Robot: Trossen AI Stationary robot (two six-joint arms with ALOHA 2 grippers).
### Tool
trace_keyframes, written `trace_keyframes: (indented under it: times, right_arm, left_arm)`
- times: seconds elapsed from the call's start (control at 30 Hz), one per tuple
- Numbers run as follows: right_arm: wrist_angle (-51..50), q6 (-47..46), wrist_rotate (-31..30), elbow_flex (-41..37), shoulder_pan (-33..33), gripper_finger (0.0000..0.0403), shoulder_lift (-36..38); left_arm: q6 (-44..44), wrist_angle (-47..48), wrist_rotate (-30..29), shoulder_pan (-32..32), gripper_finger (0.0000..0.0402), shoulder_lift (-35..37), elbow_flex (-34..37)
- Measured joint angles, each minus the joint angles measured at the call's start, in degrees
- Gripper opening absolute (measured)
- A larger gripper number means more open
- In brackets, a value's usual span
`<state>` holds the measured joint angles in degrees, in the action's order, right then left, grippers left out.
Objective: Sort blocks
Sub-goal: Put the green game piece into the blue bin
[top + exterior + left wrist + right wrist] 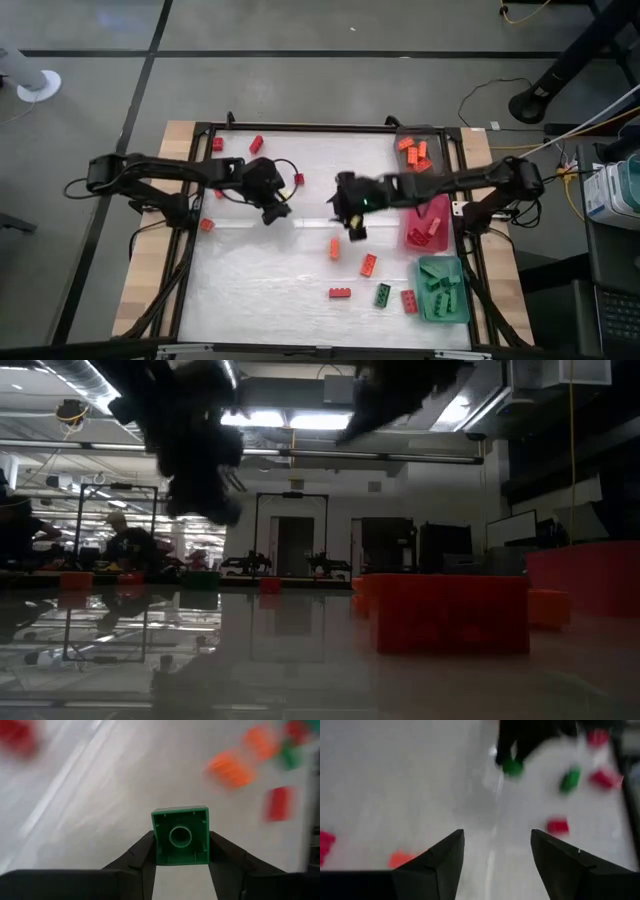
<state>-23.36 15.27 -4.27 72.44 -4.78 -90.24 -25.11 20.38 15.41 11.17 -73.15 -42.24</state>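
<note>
Carrying green block (180, 835) clamped in left gripper (180, 870) | right gripper (497, 855) gaped empty | should keep grip square till over teal tray (443, 290).

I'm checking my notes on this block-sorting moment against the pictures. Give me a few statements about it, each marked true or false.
1. The left claw is shut on a green block. True.
2. The right claw holds a red block. False: it is open, with nothing between its fingers.
3. The teal tray holds green blocks. True.
4. The pink tray holds orange blocks. False: the blocks in it are red; the orange ones lie in the grey tray.
5. Loose blocks lie on the table outside the trays. True.
</note>
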Motion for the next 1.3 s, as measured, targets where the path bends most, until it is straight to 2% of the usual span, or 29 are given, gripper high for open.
trace_keyframes:
  times: [0.1, 0.2, 0.33, 0.47, 0.87, 1.1, 1.3]
  right_arm:
    - [5.8, 2.7, -3.4, 0.0, -4.8, 0.0227, 0.0]
    - [10.6, 4.6, -4.0, 0.0, -8.1, 0.0227, 0.0]
    - [14.4, 5.0, -4.2, 0.0, -10.7, 0.0227, 0.0]
    - [17.6, 5.5, -4.0, 0.0, -11.9, 0.0227, -0.5]
    - [30.5, 9.5, 2.2, 0.0, -11.6, 0.0227, -4.9]
    - [31.6, 8.9, 4.9, 0.0, -11.6, 0.0225, -6.4]
    - [31.4, 8.8, 5.2, 0.1, -11.6, 0.0179, -6.4]
  left_arm:
    - [-1.4, -9.4, 1.2, -4.3, 0.0129, 0.8, 0.0]
    - [-2.1, -19.4, 1.4, -8.5, 0.0129, 0.7, 0.0]
    - [-2.2, -31.2, 1.5, -13.4, 0.0130, 0.5, -0.1]
    - [-2.3, -39.0, 1.5, -17.1, 0.0130, 0.5, -0.1]
    - [-1.7, -40.8, -1.0, -21.4, 0.0131, 0.5, -0.1]
    - [-0.3, -39.8, -0.9, -21.3, 0.0131, 0.4, -0.1]
    - [2.2, -39.6, -0.9, -21.3, 0.0132, 0.4, -0.1]
